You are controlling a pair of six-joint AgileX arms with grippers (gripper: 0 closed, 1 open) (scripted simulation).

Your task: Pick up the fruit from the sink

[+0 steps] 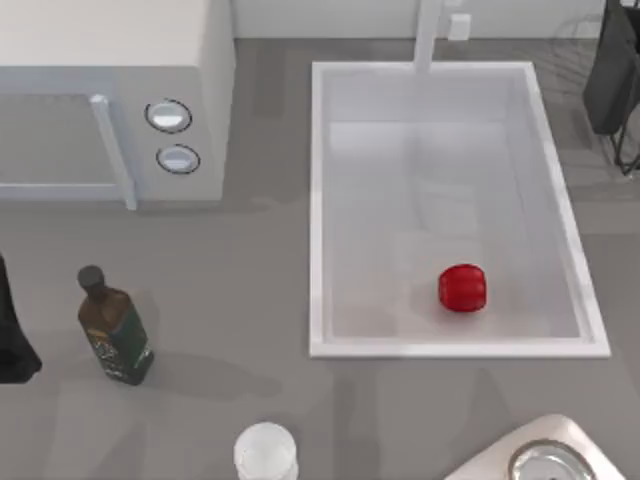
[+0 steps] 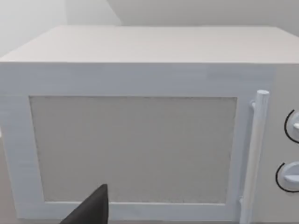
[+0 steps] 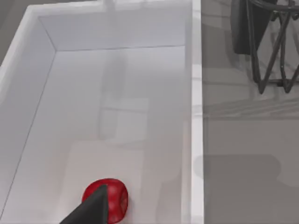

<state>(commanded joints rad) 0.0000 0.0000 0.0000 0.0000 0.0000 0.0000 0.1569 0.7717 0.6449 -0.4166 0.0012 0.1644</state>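
Red glossy fruit [image 1: 462,288], kinda blocky w/ ribs, sits on the floor of the white sink [image 1: 320,200], near the front wall, well away from the faucet [image 1: 428,35] end.

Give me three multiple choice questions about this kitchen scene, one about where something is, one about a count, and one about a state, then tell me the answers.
1. Where does the fruit lie?
A. On the sink floor, near the front right
B. On top of the microwave
C. On the counter beside the bottle

2. How many round knobs does the microwave show?
A. One
B. Two
C. Four

3. How does the bottle stand?
A. Tipped over in the sink
B. Lying flat on the counter
C. Upright on the counter, cap on

Answers:
1. A, the top view shows the red fruit inside the basin, towards the near rim.
2. B, two knobs sit one above the other beside the door handle.
3. C, the dark bottle stands at the table's left with its cap in place.
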